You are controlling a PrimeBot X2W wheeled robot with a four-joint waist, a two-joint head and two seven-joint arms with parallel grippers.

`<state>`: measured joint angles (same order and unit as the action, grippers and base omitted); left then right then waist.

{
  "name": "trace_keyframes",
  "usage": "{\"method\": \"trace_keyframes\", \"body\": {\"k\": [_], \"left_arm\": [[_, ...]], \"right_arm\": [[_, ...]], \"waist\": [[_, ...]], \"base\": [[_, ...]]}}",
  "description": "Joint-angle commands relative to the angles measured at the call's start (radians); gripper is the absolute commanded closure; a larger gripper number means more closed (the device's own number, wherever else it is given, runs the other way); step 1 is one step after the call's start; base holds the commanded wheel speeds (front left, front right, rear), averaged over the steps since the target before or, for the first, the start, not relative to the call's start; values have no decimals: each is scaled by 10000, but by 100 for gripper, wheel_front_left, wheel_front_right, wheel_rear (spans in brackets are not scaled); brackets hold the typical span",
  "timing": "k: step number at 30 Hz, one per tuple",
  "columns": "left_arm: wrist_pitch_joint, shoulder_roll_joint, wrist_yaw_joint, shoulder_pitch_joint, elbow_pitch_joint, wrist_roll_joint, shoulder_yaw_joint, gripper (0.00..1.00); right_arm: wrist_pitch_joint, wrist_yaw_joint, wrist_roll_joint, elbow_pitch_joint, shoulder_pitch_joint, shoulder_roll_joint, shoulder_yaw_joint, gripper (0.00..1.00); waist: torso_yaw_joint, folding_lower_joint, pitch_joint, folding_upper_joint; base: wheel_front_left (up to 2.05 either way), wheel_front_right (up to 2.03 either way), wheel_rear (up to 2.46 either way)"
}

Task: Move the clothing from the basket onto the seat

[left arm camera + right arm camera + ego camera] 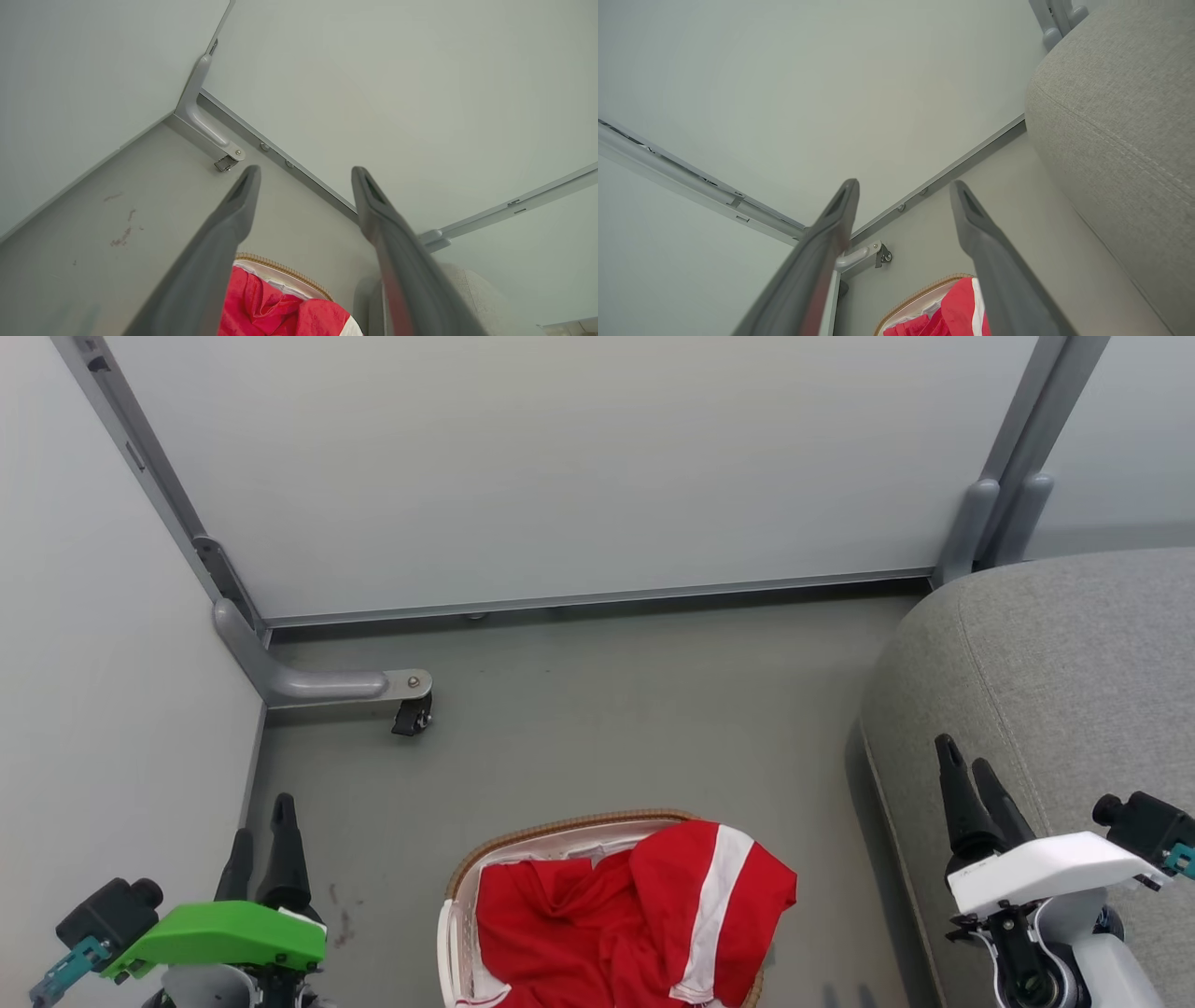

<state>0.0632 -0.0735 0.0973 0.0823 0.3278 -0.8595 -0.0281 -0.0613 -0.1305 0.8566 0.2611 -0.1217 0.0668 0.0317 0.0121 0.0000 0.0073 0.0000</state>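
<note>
Red clothing [616, 924] heaped in basket [523, 841], grey seat [1055, 663] beside

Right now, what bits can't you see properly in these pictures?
Basket: its near part is cut off by the head view's bottom edge.
Clothing: bunched together in the head view, so the number of pieces is unclear.
Seat: runs past the head view's right edge, so its full shape is unknown.

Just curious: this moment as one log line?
clothing: in basket | seat: right of basket | left gripper: open | right gripper: open
</note>
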Motion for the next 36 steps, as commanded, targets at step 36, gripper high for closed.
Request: {"method": "trace_keyframes", "body": {"k": [36], "left_arm": [[1089, -24, -210, -225, 264, 4468, 529, 0]], "right_arm": [[-1111, -2, -4893, 191, 169, -56, -367, 0]], "waist": [[5, 0, -51, 0]], "base": [[0, 0, 0]]}}
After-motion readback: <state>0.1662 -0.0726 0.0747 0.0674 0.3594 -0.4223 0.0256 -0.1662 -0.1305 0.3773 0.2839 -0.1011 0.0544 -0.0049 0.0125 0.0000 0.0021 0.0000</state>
